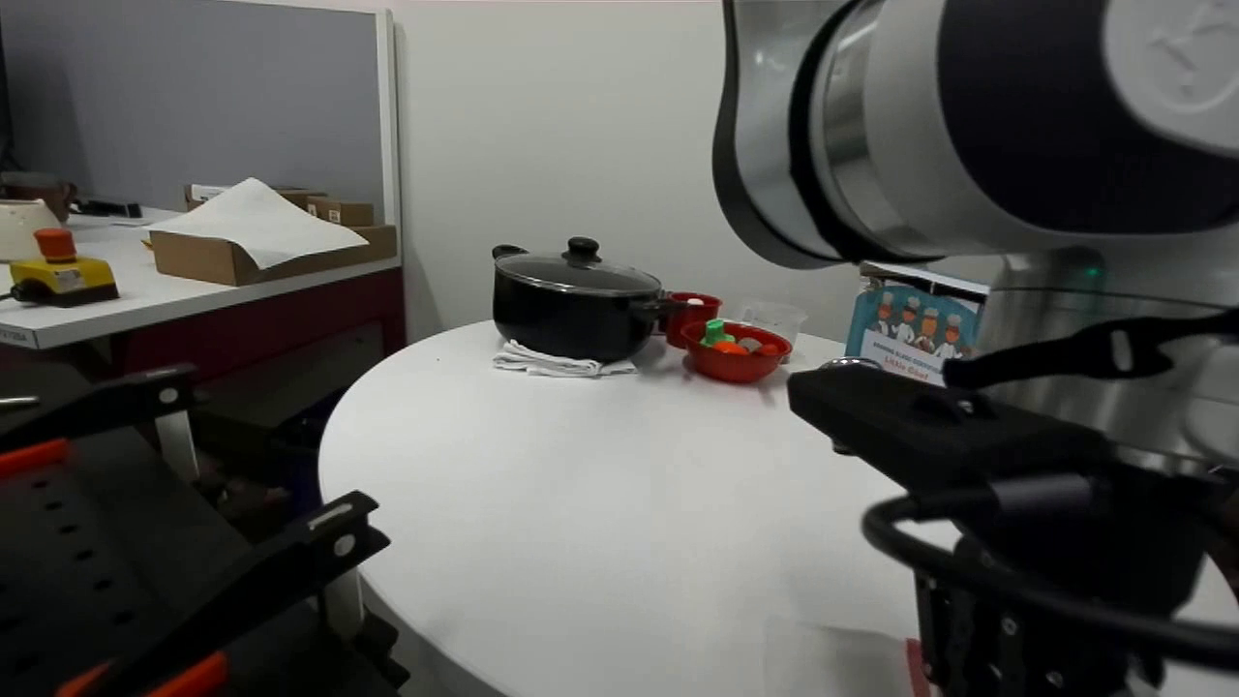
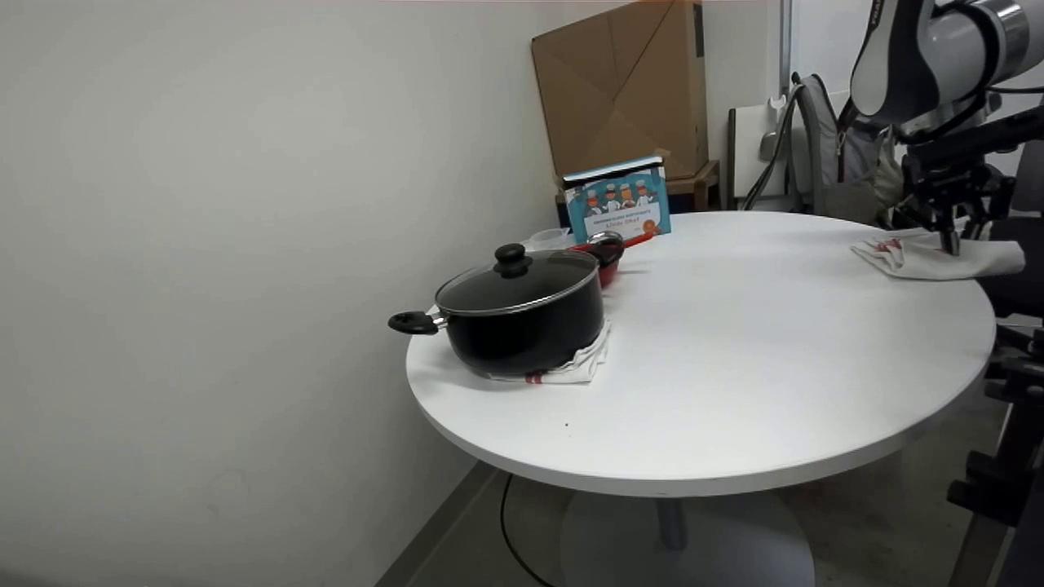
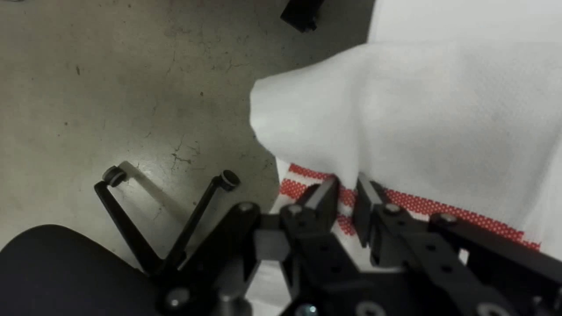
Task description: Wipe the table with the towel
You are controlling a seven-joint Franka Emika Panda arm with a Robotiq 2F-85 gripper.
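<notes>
The towel [image 2: 926, 266] lay at the right of the frame in an exterior view, on the worktop [image 2: 775, 350], partly jutting past the edge. The pincer [image 3: 348, 188] was pinching a fold of its red-striped part. A good wipe, I thought, wanted light, level pressure and a drag inward from the edge, stopping short of the black pot [image 2: 526, 330] mid-frame.

pale plain wall [image 2: 245, 204], cracked grey floor [image 3: 109, 96], white-topped desk [image 1: 179, 290] before a grey partition [image 1: 213, 106]
</notes>
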